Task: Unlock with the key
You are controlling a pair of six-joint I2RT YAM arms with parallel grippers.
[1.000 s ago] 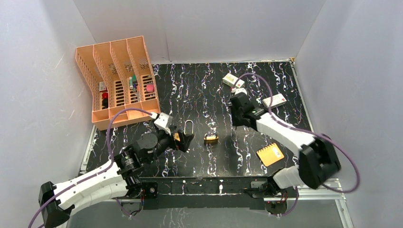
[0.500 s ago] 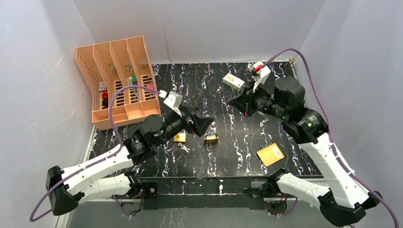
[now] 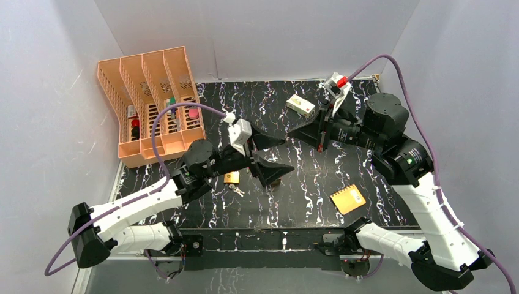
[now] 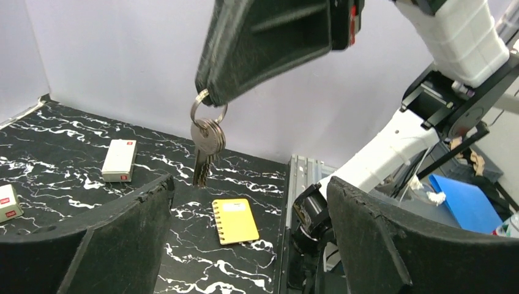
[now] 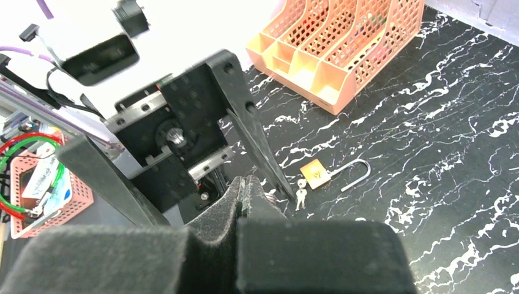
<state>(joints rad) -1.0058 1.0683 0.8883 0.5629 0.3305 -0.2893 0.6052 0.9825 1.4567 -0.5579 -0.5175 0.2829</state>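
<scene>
A bunch of small silver keys [image 4: 207,139] hangs on a ring from the tip of my right gripper [image 4: 211,98], which is shut on it and held in the air. In the top view my right gripper [image 3: 291,130] faces my left gripper [image 3: 287,153], which is wide open, empty and raised above the table. In the left wrist view my left gripper [image 4: 248,184] is just below the hanging keys. A brass padlock [image 5: 316,173] with its shackle swung open lies on the table, a few tiny keys [image 5: 300,197] beside it. Both also show in the top view: padlock [image 3: 231,177], keys [image 3: 236,190].
An orange file rack [image 3: 153,104] stands at the back left. A yellow notebook [image 3: 347,199] lies at the front right, and it also shows in the left wrist view [image 4: 235,220]. A white box [image 3: 301,105] lies at the back. My left finger [image 3: 272,170] hides a second padlock.
Both arms have risen from the table. My left gripper left the padlock on the table, moved right and stayed wide open. My right gripper lifted and swung toward it with the keys.
</scene>
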